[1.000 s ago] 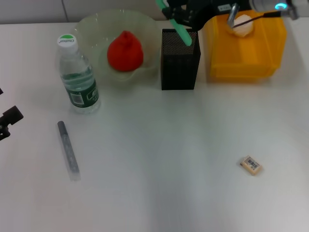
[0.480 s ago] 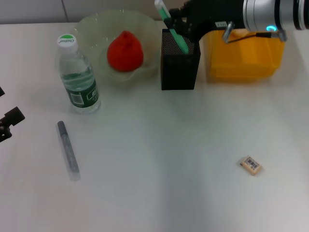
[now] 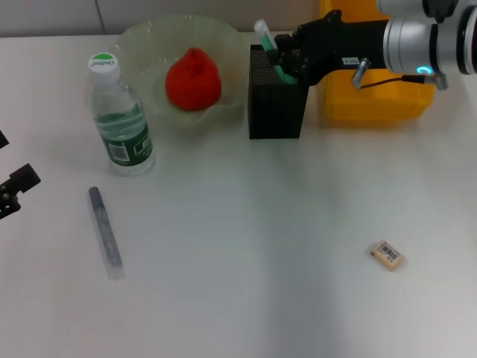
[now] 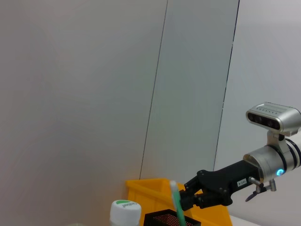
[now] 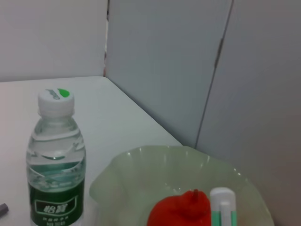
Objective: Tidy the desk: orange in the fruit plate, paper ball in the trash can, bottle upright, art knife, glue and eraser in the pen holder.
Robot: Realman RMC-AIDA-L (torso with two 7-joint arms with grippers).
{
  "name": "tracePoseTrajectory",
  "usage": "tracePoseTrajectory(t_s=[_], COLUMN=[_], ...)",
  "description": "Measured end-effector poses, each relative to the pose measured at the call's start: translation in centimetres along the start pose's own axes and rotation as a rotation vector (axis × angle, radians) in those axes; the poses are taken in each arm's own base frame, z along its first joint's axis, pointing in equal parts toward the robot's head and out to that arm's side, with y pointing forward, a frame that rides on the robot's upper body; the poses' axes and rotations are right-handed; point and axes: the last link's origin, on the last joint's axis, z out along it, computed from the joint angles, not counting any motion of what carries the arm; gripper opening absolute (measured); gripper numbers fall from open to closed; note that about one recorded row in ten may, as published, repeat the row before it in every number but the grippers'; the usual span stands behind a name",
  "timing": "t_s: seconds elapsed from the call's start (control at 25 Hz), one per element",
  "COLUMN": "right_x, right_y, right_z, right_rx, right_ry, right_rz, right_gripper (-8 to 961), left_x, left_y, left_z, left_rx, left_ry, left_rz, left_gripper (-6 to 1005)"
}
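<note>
The orange (image 3: 193,79) sits in the fruit plate (image 3: 141,41), the bottle (image 3: 119,118) stands up, and the right claw (image 3: 282,58), clamped on a green-and-white stick (image 3: 270,46), lowers it into the pen holder (image 3: 276,101) just below, while the eraser (image 3: 388,255) and a grey pen (image 3: 104,231) lie far off on the table (image 3: 238,246).

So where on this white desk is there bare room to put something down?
The widest bare patch is mid-desk, between the grey pen-like stick and the beige barcoded eraser. The back is crowded: clear green-labelled bottle, pale-green wavy fruit plate with the orange, black mesh pen holder, yellow trash can, and the right gripper over the holder.
</note>
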Motion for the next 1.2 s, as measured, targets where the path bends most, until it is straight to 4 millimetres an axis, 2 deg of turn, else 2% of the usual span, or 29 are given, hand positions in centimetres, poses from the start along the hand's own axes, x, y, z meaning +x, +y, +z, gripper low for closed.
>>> tracePoseTrajectory(t_s=[0.32, 0.36, 0.44, 0.48, 0.52, 0.68, 0.88, 1.04, 1.12, 1.16, 1.2], right_x=[-0.3, -0.9, -1.4, -2.5, -2.5, -5.2, -7.2, -7.3, -6.6, -5.4, -5.4], right_y=[-0.3, -0.3, -0.2, 0.0, 0.0, 0.9, 3.1, 4.3, 4.6, 4.9, 4.9], right_z=[-1.4, -2.4, -3.0, -4.4, -4.4, -7.2, -9.5, -10.2, -10.2, -9.8, -9.8], right_rx=[0.018, 0.017, 0.011, 0.000, 0.000, 0.001, -0.028, -0.072, -0.087, -0.096, -0.096], right_ry=[-0.017, -0.025, -0.021, 0.013, 0.013, 0.184, 0.419, 0.584, 0.672, 0.767, 0.767], right_rz=[0.029, 0.039, 0.046, 0.050, 0.050, 0.020, 0.041, 0.127, 0.179, 0.231, 0.231], right_gripper=[351, 372, 413, 434, 472, 626, 662, 671, 670, 669, 669], left_x=[0.0, 0.0, 0.0, 0.0, 0.0, 0.1, 0.3, 0.6, 0.7, 0.8, 0.8], left_y=[0.0, 0.0, 0.0, 0.0, 0.0, 0.0, -0.1, -0.4, -0.6, -0.6, -0.7], left_z=[0.1, 0.1, 0.0, 0.0, 0.0, 0.1, 0.0, -0.2, -0.1, 0.0, 0.0], left_rx=[0.000, 0.000, -0.001, -0.002, -0.002, -0.014, -0.019, -0.021, -0.028, -0.033, -0.039], left_ry=[0.002, 0.002, 0.001, 0.001, 0.001, -0.004, -0.013, -0.020, -0.025, -0.030, -0.038], left_rz=[0.000, 0.000, 0.001, 0.001, 0.001, 0.004, 0.016, 0.035, 0.046, 0.049, 0.052], left_gripper=[813, 813, 813, 813, 813, 813, 813, 813, 813, 813, 813])
